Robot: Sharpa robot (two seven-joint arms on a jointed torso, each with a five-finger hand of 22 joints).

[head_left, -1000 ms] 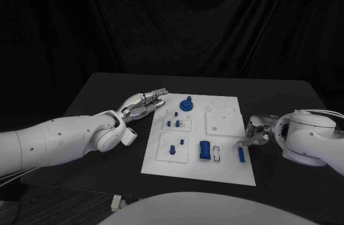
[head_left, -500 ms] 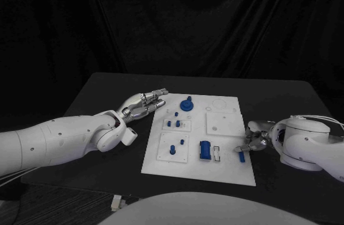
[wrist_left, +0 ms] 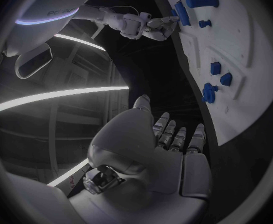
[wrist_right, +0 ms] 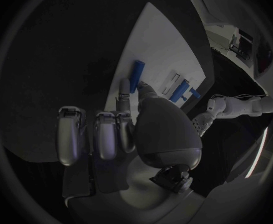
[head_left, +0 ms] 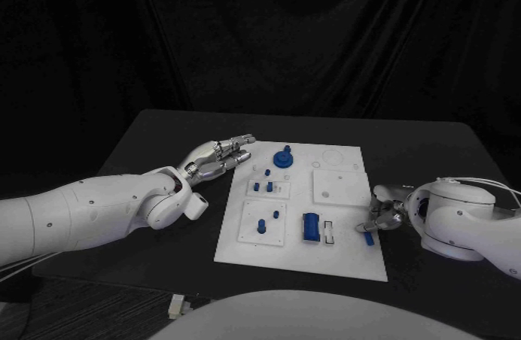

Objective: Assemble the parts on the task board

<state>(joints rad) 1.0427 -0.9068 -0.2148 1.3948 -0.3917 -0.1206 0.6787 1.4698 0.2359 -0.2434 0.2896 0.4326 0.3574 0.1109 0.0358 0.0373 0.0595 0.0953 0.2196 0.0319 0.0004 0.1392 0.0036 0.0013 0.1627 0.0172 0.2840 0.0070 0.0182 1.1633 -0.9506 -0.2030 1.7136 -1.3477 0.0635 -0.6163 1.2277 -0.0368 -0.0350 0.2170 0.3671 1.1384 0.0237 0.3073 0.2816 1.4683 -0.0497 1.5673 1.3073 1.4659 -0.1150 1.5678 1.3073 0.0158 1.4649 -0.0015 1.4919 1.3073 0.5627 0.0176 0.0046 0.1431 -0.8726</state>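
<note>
- My right hand (head_left: 388, 208) is at the right edge of the task board (head_left: 345, 261), reaching in over its near-right part.
- In my right wrist view two fingertips (wrist_right: 124, 88) close on the near end of a long blue bar (wrist_right: 137, 73) lying flat on the board. I judge this a light pinch just forming; the rest of that hand's fingers hang spread and touch nothing.
- In the head view the same bar (head_left: 367, 236) lies beside a white slotted block (head_left: 328, 232) and a broader blue piece (head_left: 311, 226), both just to its left.
- My left hand (head_left: 220, 157) hovers above the bench (head_left: 163, 141) by the board's far-left corner, fingers loosely curled, holding nothing.
- Other blue parts stand further in: a round knobbed piece (head_left: 282, 159) near the far edge and small pegs (head_left: 262, 225) in the left panels.
- Risk: I hold the bar only at one end, so as I lift, it could pivot or slip out and drop back askew.
- Risk: the bar lies flat, so my fingertips may scrape the board and push it away instead of getting under it.
- Risk: my spread fingers could knock the slotted block as I lift.
- Risk: the board looks free on the bench and could shift if I press sideways.
</note>
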